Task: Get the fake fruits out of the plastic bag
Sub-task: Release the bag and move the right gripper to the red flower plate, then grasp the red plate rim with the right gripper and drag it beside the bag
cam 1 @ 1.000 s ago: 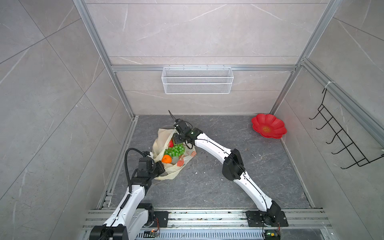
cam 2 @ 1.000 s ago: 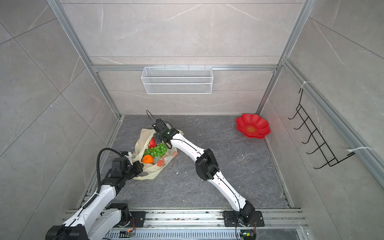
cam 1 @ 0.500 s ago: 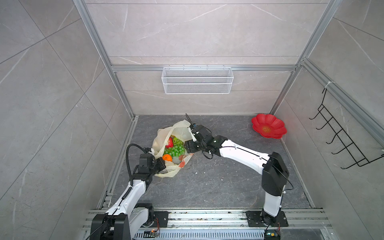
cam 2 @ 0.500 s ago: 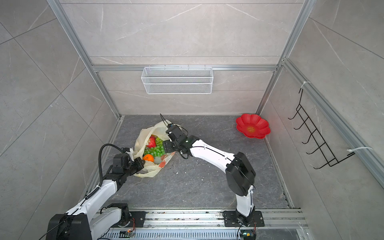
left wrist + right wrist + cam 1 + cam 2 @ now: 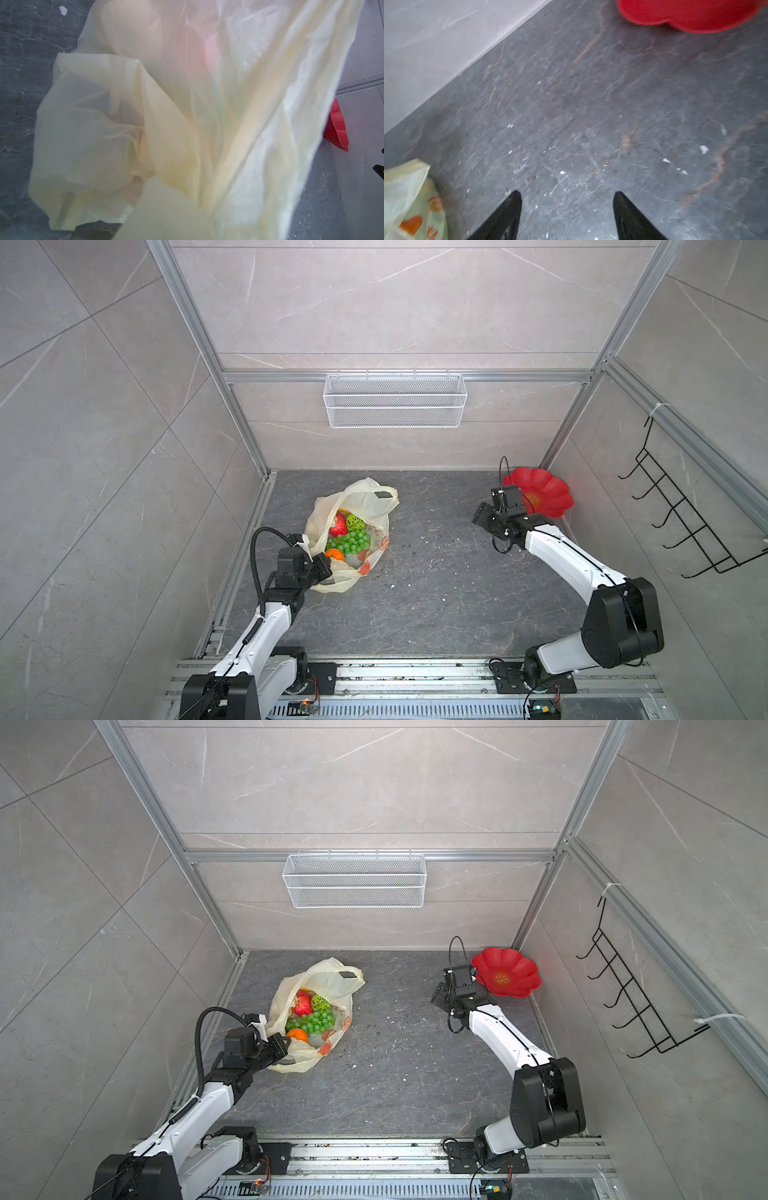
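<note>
Fake fruits (image 5: 348,540) all lie inside the plastic bag (image 5: 361,501). The left tool (image 5: 325,566) is clamped on that bag's rim, its jaws closed on the thin film. The left wrist view is filled with bunched pale-yellow plastic.

Clock directions here are read on the top views, with 12 toward the back wall. The bag sits on the tabletop (image 5: 436,593) at about 9 o'clock from its middle, with its mouth gaping upward and the left tool at its 7 o'clock edge. In the opening:

- a red strawberry (image 5: 338,526) lies at 12;
- a green knobbly fruit (image 5: 355,522) lies just beside the strawberry at 1;
- a green grape bunch (image 5: 351,543) fills the middle;
- an orange (image 5: 335,554) lies at 7, touching the grapes and nearest the left tool.

I cannot tell whether more lies beneath these.

The right tool (image 5: 483,517) hangs open at about 2 o'clock on the tabletop, well apart from the bag. Its fingers (image 5: 508,214) are spread, with only dark stone between them. Just beside it at 2 o'clock, a red flower-shaped plate (image 5: 548,495) sits in the corner against the right wall. Its red inside shows right across, with a small yellow mark at the centre.

A broad stretch of tabletop runs between the bag and the right tool, from 3 round to 6 o'clock, flecked with white crumbs. The bag's 9 o'clock side lies near the aluminium rail (image 5: 259,506) along the tabletop's edge. The left arm crosses the 7 o'clock approach to the bag. A folded handle flap at the bag's 1 o'clock edge overhangs part of the mouth. A white wire basket (image 5: 395,402) hangs on the back wall at 12, above the tabletop.
</note>
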Robot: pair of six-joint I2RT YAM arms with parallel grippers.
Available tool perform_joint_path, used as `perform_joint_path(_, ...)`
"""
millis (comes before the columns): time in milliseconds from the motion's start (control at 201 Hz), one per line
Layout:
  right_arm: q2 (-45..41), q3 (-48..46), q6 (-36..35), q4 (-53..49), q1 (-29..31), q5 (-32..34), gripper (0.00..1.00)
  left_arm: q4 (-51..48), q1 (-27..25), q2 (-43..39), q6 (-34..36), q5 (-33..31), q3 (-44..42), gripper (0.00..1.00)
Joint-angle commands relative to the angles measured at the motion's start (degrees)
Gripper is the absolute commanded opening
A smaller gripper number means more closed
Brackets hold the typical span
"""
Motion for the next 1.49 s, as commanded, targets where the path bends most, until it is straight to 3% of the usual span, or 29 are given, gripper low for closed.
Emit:
perform_joint_path(0, 1.6, -0.1, 5.9, -1.3, -3.8, 4.8, 0.71, 1.9, -0.1, -1.0, 0.7, 1.7, -0.2, 0.00)
perform_joint_path(154, 6.6, 1.9, 10.9, -1.1, -9.3, 11.1, 0.71, 2.0, -0.1, -0.8, 0.5, 2.2, -0.4, 0.00)
perform_joint_path(358, 12.7, 5.9, 17.0, 0.5, -14.6, 11.6, 0.69, 3.0, -0.1, -0.5, 0.5, 2.1, -1.1, 0.00)
perform_joint_path(757, 21.9, 11.0, 28.7, 3.4, -17.6, 13.0, 0.65, 3.9, -0.1, 0.7, 0.4, 2.6, -0.9, 0.00)
perform_joint_path(1224, 34.2, 25.2, 34.8, -4.7, -18.4, 13.7, 0.62, 4.9, -0.1, 1.3, 0.6, 3.1, -1.0, 0.00)
perform_joint_path(1324, 36.6, 28.6, 35.4, -7.4, -18.8, 12.9, 0.51, 5.0, -0.1, 1.6, 0.5, 3.1, -0.9, 0.00)
perform_joint_path(1488, 37.7, 29.3, 35.6, -7.2, -19.1, 13.4, 0.42, 5.1, -0.1, 1.9, 0.6, 3.2, -0.8, 0.00)
